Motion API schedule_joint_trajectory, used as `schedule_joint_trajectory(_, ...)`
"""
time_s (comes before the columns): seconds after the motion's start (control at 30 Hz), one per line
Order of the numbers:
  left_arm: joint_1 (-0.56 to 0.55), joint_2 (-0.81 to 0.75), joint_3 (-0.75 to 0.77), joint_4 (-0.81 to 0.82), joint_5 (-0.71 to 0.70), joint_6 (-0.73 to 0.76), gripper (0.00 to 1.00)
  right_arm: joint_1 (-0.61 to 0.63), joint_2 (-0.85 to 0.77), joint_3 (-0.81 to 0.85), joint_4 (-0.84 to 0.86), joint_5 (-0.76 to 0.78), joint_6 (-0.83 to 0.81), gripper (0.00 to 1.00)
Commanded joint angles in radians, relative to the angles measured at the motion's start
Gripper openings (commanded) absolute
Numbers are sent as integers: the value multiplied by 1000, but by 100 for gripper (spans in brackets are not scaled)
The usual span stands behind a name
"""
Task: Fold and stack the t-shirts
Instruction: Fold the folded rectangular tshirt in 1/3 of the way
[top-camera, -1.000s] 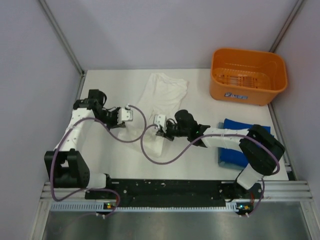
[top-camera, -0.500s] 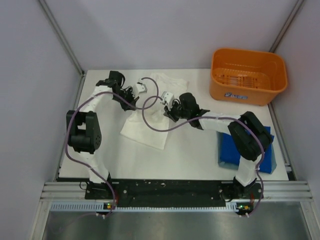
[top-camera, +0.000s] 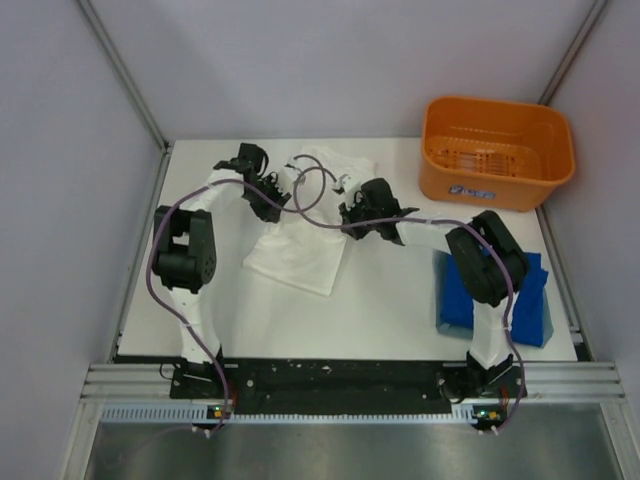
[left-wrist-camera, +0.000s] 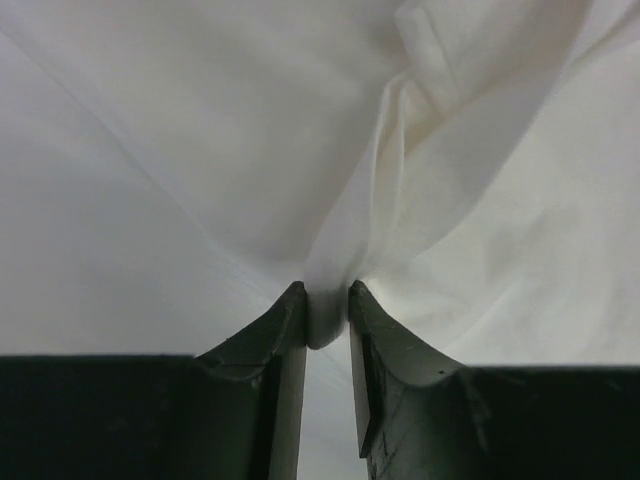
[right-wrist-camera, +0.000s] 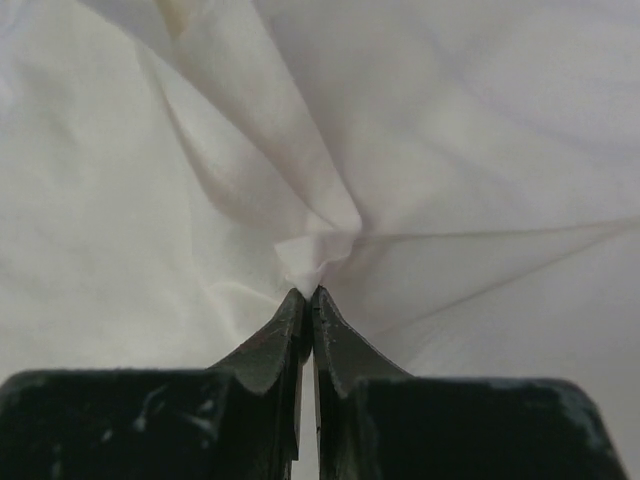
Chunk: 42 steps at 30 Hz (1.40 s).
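Your left fingers (left-wrist-camera: 327, 318) stand narrow with a fold of the soft white cloth t-shirt (top-camera: 300, 245) between them; your right fingers (right-wrist-camera: 309, 305) pinch its bunched fabric tight.

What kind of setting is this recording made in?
Most likely a lab test cell, not a home: a white table boxed in by plain panel walls, an aluminium mounting rail carrying the arms, and an orange basket.
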Motion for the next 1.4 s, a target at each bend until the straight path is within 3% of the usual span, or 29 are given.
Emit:
schedule_joint_trajectory(0.0,2,17,84,103,-112,-131,32,-66,56,80,-10,21,181,6)
schedule_joint_trajectory(0.13,3,38,145,186,-249,-240,43,-109,82,93,-4,19,275,27)
schedule_joint_trajectory(0.23,8,49,208,202,-307,-286,45,-139,60,87,-3,41,301,37)
schedule_joint_trajectory(0.33,17,49,315,142,-295,-321,45,-146,-10,61,7,59,222,40)
schedule_joint_trajectory(0.4,17,8,323,58,-214,-291,43,-130,-88,23,26,29,150,44)
schedule_joint_trajectory(0.5,17,-129,182,21,11,-178,44,-81,-200,-81,78,4,9,53)
schedule_joint_trajectory(0.6,15,-267,-18,-108,218,104,47,-5,-321,-214,118,-89,-152,56)
schedule_joint_trajectory(0.7,17,-385,-250,-182,219,420,49,101,-404,-346,116,-215,-384,59)
schedule_joint_trajectory(0.83,18,-520,-509,-96,177,640,50,202,-415,-436,105,-232,-525,61)
schedule_joint_trajectory(1.0,17,-609,-717,118,191,739,58,279,-343,-424,76,-133,-630,62)
schedule_joint_trajectory(1.37,12,-500,-719,133,45,743,60,318,-231,-319,-95,-48,-624,54)
